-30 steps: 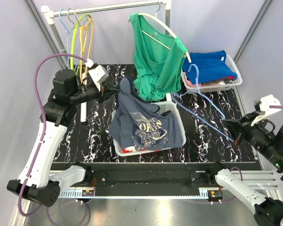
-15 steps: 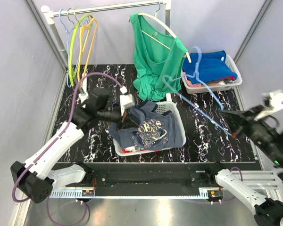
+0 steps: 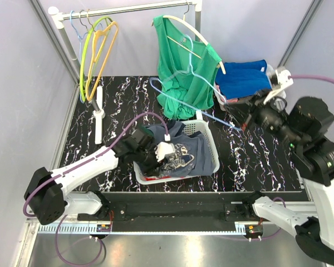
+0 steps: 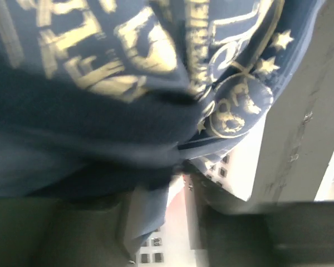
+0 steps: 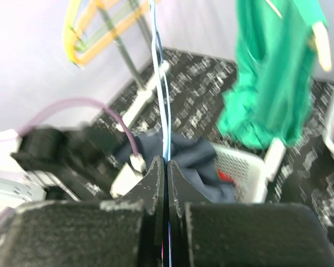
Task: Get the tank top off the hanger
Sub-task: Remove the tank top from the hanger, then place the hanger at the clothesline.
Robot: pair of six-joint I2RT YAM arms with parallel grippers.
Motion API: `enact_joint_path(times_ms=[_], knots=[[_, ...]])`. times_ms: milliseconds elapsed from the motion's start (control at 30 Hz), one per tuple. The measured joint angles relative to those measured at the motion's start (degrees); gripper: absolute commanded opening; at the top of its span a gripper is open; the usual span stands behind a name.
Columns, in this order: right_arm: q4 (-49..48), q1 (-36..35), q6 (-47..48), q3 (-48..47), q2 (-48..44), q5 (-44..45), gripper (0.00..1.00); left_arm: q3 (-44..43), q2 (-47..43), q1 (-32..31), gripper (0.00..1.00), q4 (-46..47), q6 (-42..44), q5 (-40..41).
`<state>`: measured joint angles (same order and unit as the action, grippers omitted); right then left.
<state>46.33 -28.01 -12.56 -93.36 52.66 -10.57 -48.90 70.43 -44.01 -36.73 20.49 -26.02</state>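
Navy tank top (image 3: 183,159) heaped in white basket (image 3: 210,146), right beneath left gripper (image 3: 166,152); jaws parted partway, cloth brushing them. Right gripper (image 5: 167,172) clenched on blue hanger (image 5: 166,125), well apart.

The top view is bright and even, with soft shadows on the table (image 3: 256,161) and glare on the metal strip (image 3: 172,247). The left wrist view is dim, the navy cloth (image 4: 100,111) out of focus. The right wrist view is blurred, but not the blue hanger (image 5: 165,111).
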Motion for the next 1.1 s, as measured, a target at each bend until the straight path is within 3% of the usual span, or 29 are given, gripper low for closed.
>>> enact_joint_path(times_ms=[300, 467, 667, 933, 1100], knots=[[-13.55, 0.00, -1.55, -6.49, 14.01, -5.20, 0.00, -0.52, -2.19, -4.09, 0.99, -2.05, 2.49, 11.87], [-14.71, 0.00, -0.76, -10.45, 22.40, -5.03, 0.00, -12.11, -4.07, -4.00, 0.99, -6.10, 3.67, 19.80], [-13.88, -0.87, 1.22, -17.90, 28.39, -3.17, 0.00, -24.41, -8.59, -3.93, 0.99, -9.42, 5.73, 21.73], [-11.02, -10.38, 7.58, -36.37, 39.91, 4.39, 0.00, -38.34, -9.77, -3.93, 0.99, -13.38, 6.05, 22.36], [-7.69, -13.44, 10.86, -45.18, 47.65, 10.80, 0.00, -43.60, -11.02, -1.60, 0.99, -12.48, 7.98, 29.75]])
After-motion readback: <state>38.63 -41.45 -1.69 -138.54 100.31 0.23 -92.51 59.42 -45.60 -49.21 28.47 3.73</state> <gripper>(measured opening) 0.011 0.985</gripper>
